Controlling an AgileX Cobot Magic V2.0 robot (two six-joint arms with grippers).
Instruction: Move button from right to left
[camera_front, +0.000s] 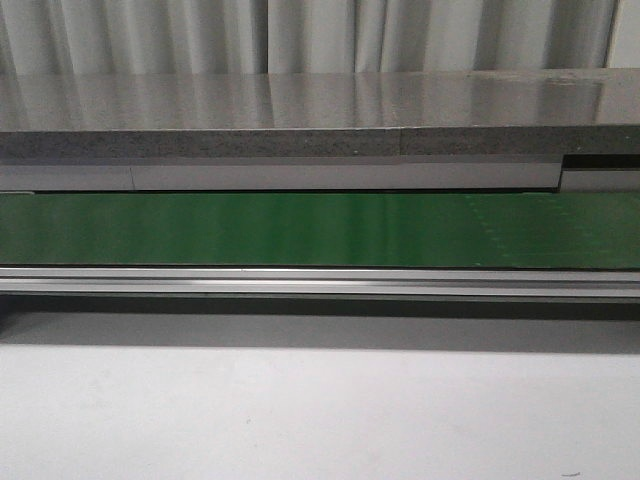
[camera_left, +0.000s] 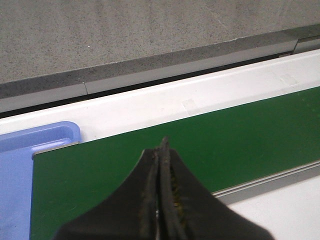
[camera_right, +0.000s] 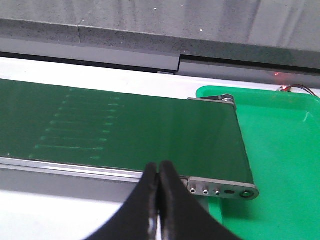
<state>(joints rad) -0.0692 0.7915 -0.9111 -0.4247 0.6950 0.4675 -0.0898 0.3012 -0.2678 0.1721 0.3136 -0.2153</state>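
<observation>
The button is not in any view. My left gripper (camera_left: 163, 145) is shut and empty, its black fingers pressed together over the green conveyor belt (camera_left: 210, 140) near the belt's left end. My right gripper (camera_right: 159, 167) is shut and empty, hovering at the near rail of the belt (camera_right: 125, 135) close to its right end. Neither gripper shows in the front view, where only the belt (camera_front: 320, 228) runs across.
A blue tray (camera_left: 20, 165) sits at the belt's left end. A green tray (camera_right: 285, 150) sits at the belt's right end, under the end roller bracket (camera_right: 225, 191). A grey stone ledge (camera_front: 300, 115) runs behind the belt. White tabletop (camera_front: 320, 410) lies in front.
</observation>
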